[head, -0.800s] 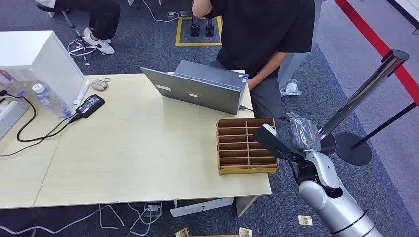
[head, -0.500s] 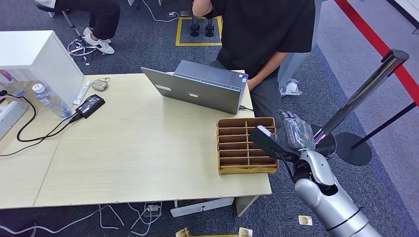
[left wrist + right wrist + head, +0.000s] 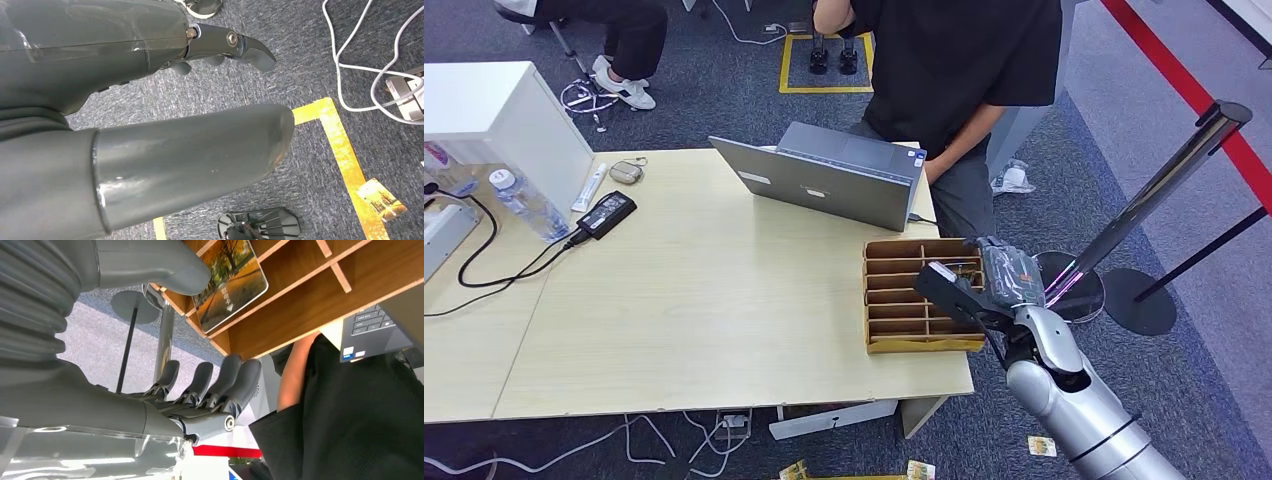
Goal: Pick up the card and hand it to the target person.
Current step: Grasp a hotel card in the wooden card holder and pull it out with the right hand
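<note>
A wooden divider box (image 3: 920, 345) sits at the table's right front corner. In the right wrist view a card (image 3: 231, 276) printed with an autumn tree stands in one compartment of the box (image 3: 300, 295). My right hand (image 3: 997, 282) hovers over the box's right side; its thumb (image 3: 150, 262) lies close beside the card, the fingers (image 3: 215, 385) are spread away from it, and the card is between them. A person in a black shirt (image 3: 954, 60) stands behind the table. My left hand (image 3: 150, 100) hangs over the carpet and holds nothing.
An open laptop (image 3: 824, 180) stands just behind the box. A power adapter (image 3: 606, 213), cables and a water bottle (image 3: 522, 205) lie at the table's left. A barrier post (image 3: 1159, 195) leans at my right. Loose cards (image 3: 1042, 446) lie on the floor.
My right hand has moved slightly left and down at the box's right side. Nothing on the table has shifted.
</note>
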Available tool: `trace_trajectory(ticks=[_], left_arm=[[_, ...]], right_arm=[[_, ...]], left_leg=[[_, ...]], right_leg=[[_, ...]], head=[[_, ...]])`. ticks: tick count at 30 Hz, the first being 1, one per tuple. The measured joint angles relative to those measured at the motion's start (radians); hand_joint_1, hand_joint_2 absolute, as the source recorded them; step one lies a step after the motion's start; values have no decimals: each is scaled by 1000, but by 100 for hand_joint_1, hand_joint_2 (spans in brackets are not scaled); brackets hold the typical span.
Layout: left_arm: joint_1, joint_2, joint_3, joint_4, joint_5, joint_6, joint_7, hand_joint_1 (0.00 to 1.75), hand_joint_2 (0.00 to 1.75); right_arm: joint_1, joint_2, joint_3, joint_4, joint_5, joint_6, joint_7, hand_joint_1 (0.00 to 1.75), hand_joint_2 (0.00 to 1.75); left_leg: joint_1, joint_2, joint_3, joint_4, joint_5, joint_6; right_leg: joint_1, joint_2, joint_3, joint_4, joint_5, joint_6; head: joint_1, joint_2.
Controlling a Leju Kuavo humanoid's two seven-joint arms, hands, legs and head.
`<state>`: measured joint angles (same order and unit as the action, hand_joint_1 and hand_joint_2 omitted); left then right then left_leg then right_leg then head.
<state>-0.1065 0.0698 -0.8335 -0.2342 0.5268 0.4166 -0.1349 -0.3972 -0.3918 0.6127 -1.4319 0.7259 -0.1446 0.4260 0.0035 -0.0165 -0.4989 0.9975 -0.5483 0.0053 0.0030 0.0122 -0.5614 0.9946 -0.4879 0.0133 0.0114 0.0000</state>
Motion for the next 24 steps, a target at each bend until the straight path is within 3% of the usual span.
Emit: trace_trajectory(ticks=[3, 11, 18, 24], left_arm=[[0, 0, 0, 0, 0, 0, 0, 0, 0], [0, 0, 0, 0, 0, 0, -1, 0, 0], [0, 0, 0, 0, 0, 0, -1, 0, 0], [0, 0, -1, 0, 0, -1, 3, 0, 0]], right_arm=[[-1, 4, 5, 8, 1, -2, -2, 91, 175], [-1, 11, 15, 26, 10, -9, -8, 82, 175], [-2, 17, 19, 42, 12, -10, -8, 85, 175], [-2, 22, 28, 51, 12, -10, -8, 95, 175]], left_leg=[[0, 0, 0, 0, 0, 0], [0, 0, 0, 0, 0, 0], [0, 0, 0, 0, 0, 0], [0, 0, 0, 0, 0, 0]], right_leg=[[0, 0, 0, 0, 0, 0], [0, 0, 0, 0, 0, 0], [0, 0, 0, 0, 0, 0], [0, 0, 0, 0, 0, 0]], head=[[0, 0], [0, 0], [0, 0], [0, 0]])
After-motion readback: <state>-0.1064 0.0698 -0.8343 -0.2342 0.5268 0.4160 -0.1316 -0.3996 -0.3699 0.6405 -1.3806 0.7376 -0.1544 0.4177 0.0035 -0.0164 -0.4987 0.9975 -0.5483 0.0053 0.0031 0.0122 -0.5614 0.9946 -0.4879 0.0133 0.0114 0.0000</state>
